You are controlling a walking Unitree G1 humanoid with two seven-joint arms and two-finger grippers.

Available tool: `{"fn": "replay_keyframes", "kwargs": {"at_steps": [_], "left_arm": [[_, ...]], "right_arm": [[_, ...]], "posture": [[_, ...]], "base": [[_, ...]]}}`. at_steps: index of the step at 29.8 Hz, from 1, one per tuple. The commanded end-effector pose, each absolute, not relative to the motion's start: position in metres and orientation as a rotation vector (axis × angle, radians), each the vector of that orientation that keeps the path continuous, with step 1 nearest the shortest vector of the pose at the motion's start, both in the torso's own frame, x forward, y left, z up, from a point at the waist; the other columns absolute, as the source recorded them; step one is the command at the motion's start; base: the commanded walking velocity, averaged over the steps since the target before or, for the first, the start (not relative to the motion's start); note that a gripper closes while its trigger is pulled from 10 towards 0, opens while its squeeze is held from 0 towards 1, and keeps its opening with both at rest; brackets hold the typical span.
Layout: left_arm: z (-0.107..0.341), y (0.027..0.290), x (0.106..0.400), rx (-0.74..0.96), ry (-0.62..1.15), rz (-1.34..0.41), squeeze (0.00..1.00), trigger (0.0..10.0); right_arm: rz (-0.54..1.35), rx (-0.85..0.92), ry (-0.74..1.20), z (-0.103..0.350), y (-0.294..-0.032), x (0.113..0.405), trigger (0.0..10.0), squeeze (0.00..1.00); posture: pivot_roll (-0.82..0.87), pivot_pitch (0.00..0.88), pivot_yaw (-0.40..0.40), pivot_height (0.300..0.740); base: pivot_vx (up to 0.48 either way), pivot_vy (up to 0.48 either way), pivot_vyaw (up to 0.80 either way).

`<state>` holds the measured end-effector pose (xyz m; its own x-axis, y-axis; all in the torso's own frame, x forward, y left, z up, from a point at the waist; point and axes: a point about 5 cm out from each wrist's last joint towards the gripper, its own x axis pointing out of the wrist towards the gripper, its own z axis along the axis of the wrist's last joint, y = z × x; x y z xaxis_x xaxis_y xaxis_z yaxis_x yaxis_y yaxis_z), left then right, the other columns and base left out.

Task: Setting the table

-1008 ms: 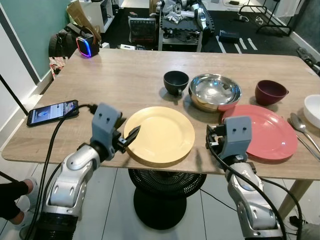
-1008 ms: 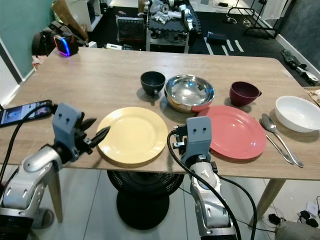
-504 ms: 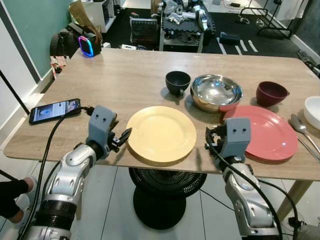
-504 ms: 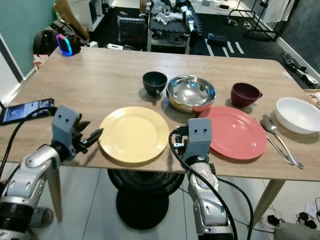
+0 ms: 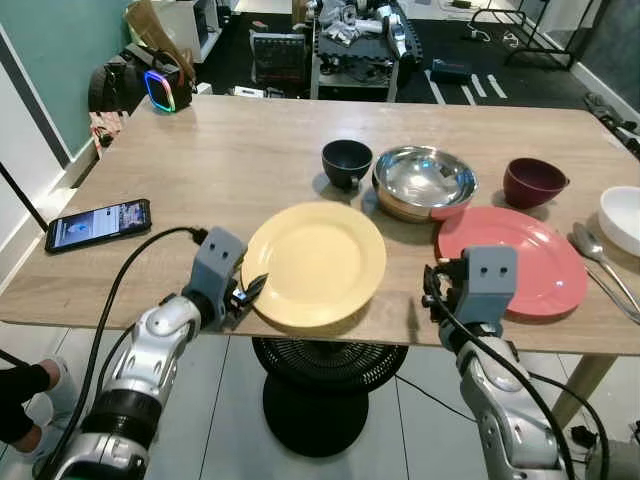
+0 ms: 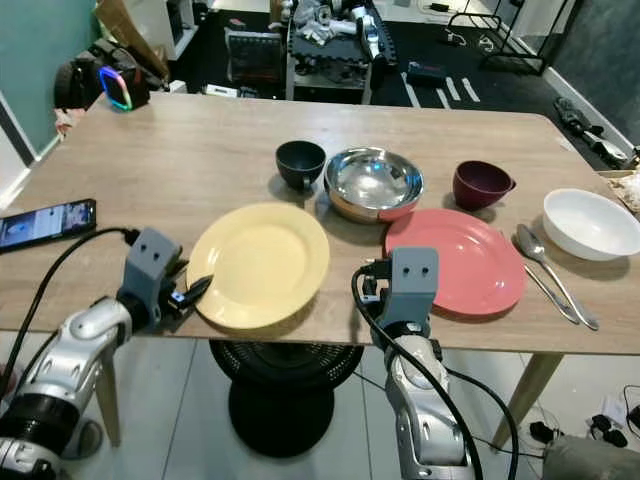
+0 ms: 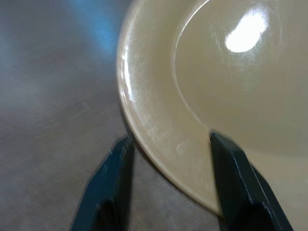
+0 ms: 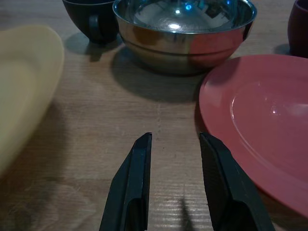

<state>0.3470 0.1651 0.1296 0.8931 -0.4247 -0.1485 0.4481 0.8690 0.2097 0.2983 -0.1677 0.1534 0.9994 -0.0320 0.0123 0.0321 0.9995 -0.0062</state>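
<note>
The yellow plate [image 5: 313, 262] lies near the table's front edge, in front of me. My left gripper [image 7: 168, 139] is at the plate's near-left rim and is open. One finger [image 7: 118, 163] is outside the rim and the other finger [image 7: 231, 163] is over the plate's surface. My right gripper [image 8: 173, 137] hovers low over bare table between the yellow plate and the red plate [image 5: 535, 270]. It is open, with nothing between its fingers. Behind the plates stand a black cup [image 5: 346, 162], a steel bowl [image 5: 424, 180] and a maroon bowl [image 5: 535, 182].
A white bowl [image 6: 590, 222] and a spoon [image 6: 540, 255] lie at the right end of the wooden table [image 5: 230, 150]. A phone [image 5: 98, 222] rests on the left, and a black cable [image 5: 150, 245] runs from my left gripper over the edge. Clutter stands on the floor beyond the table.
My left gripper drew back a little from the yellow plate's rim, then came forward and lower, so the rim lies between its fingers. The camera shifted slightly. The right gripper stays put.
</note>
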Motion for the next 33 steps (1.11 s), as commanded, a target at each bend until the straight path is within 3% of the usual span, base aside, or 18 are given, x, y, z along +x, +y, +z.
{"fn": "replay_keyframes", "kwargs": {"at_steps": [1,4,8,15,23,33], "left_arm": [[0.099,0.17,0.335,0.229,0.216,-0.453,0.0,10.0],[0.094,0.17,0.332,0.225,0.227,-0.457,0.0,10.0],[0.092,0.168,0.331,0.211,0.224,-0.455,0.0,10.0],[0.093,0.167,0.333,0.213,0.212,-0.458,0.0,10.0],[0.094,0.167,0.333,0.212,0.205,-0.462,0.0,10.0],[0.093,0.167,0.334,0.21,0.203,-0.465,0.0,10.0]], "right_arm": [[-0.036,0.018,0.021,0.149,-0.168,0.297,10.0,0.0],[-0.018,0.052,0.04,0.148,-0.164,0.298,10.0,0.0],[0.205,0.378,0.116,0.153,-0.132,0.296,10.0,0.0],[0.354,0.593,0.167,0.156,-0.116,0.289,10.0,0.0],[0.081,0.524,0.137,0.147,-0.146,0.301,10.0,0.0],[0.163,0.734,0.141,0.152,-0.141,0.302,10.0,0.0]], "posture": [[-0.08,0.141,0.052,0.74],[-0.08,0.143,0.049,0.74],[-0.07,0.141,0.044,0.74],[-0.08,0.137,0.048,0.74],[-0.07,0.13,0.046,0.74],[-0.07,0.122,0.044,0.74]], "base": [[0.0,0.0,0.0],[0.0,0.0,0.0],[0.0,0.0,0.0],[0.0,0.0,0.0],[0.0,0.0,0.0],[0.0,0.0,0.0]]}}
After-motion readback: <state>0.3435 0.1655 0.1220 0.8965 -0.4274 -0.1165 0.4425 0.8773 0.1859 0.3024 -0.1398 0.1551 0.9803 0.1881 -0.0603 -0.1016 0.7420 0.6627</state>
